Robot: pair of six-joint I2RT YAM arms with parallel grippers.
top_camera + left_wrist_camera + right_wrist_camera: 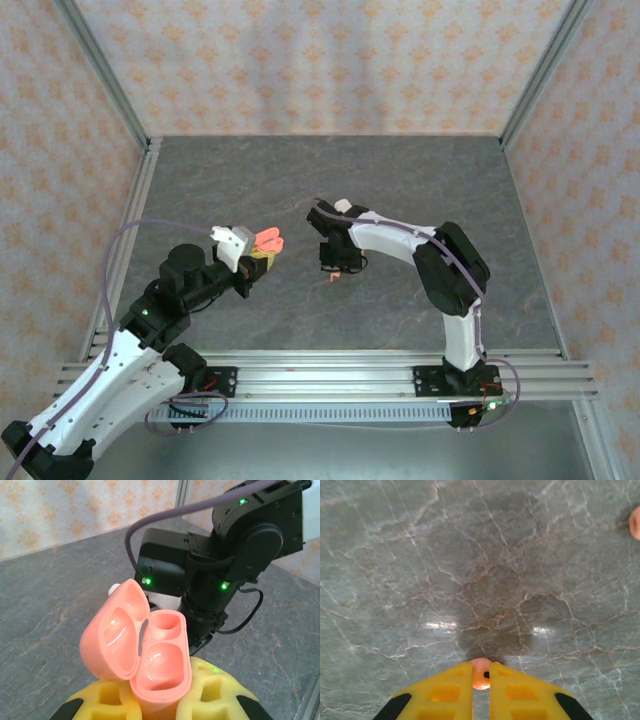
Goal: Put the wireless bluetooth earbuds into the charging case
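My left gripper (161, 692) is shut on the coral charging case (162, 660), which stands upright between the yellow pads. Its lid (112, 635) is swung open to the left and both wells look empty. In the top view the case (268, 240) is held above the table, left of centre. My right gripper (481, 676) is still partly open, with a coral earbud (480, 672) between the fingertips just above the table. A second coral earbud (635, 522) lies on the table at the far right edge of the right wrist view. The right gripper (336, 262) hangs right of the case, a short gap away.
The grey marbled tabletop (330, 190) is walled on three sides by patterned panels with metal posts. The right arm's black wrist (220, 570) looms close behind the open case in the left wrist view. An aluminium rail (330, 365) runs along the near edge.
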